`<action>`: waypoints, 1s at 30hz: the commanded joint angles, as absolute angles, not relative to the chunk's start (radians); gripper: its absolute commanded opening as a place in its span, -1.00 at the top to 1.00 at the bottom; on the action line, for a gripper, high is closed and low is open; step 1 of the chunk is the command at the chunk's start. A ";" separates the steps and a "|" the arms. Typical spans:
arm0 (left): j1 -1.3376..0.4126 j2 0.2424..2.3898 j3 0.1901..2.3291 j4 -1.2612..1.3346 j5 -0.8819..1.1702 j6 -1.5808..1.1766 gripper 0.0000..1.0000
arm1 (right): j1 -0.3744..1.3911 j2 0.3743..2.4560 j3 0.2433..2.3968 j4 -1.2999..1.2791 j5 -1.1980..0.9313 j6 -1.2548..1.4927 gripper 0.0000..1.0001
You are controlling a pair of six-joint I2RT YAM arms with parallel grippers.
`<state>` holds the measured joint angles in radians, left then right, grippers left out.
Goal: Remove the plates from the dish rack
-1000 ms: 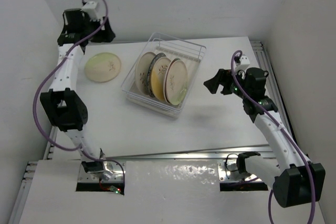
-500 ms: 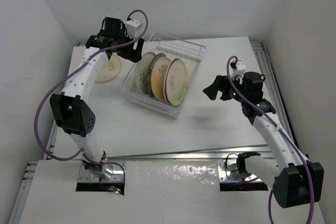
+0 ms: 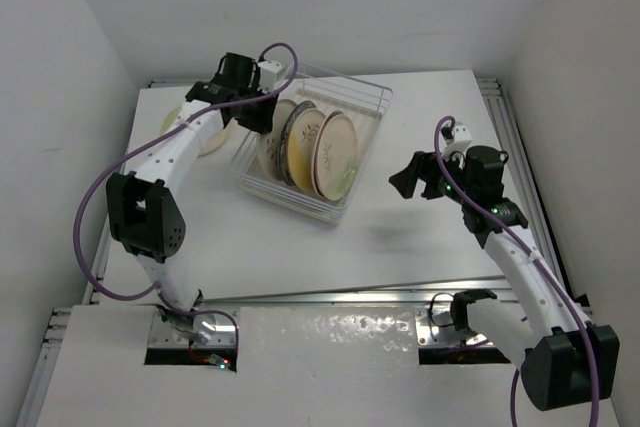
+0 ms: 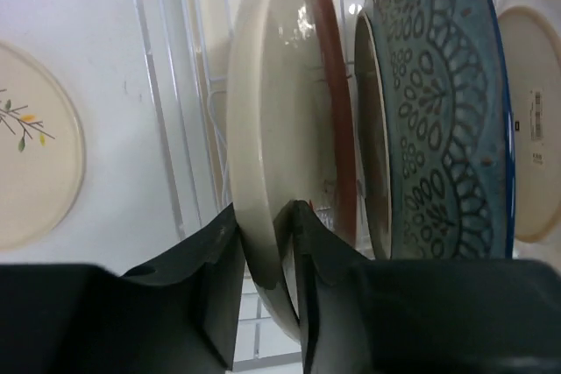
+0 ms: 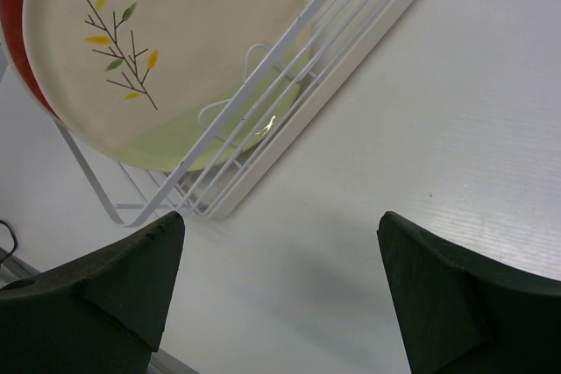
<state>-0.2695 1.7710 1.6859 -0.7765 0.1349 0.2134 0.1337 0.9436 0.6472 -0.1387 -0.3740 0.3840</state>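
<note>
Judging from the layout, one plate [image 4: 35, 155] is already laid near the table's [image 3: 420, 237] far left edge, half hidden from above by the arm [image 3: 175, 152]. At least four plates [image 3: 335, 152] are seen upright in the dish rack [image 3: 372, 97]. The leftmost cream plate [image 4: 263, 102] is pinched at its rim by the left gripper [image 4: 263, 243]; the right gripper [image 5: 280, 256] is spread and empty. Further plates cannot be ruled out.
</note>
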 commanded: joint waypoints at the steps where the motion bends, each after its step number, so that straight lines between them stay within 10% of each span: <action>1: -0.273 1.767 1.695 -0.733 0.175 0.164 0.56 | 0.138 0.934 0.649 -0.130 -0.364 0.367 -0.80; 4: -0.273 1.763 1.715 -0.739 0.186 0.135 1.00 | 0.140 0.933 0.653 -0.141 -0.361 0.362 -0.80; 30: -0.209 1.796 2.229 -0.594 -0.313 0.130 1.00 | 0.138 0.931 0.673 -0.133 -0.362 0.347 -0.79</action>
<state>-0.2543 1.8332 2.2120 -0.7727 -0.1757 0.1238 0.1337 0.9371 0.6472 -0.1665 -0.3660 0.3576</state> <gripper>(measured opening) 0.165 0.897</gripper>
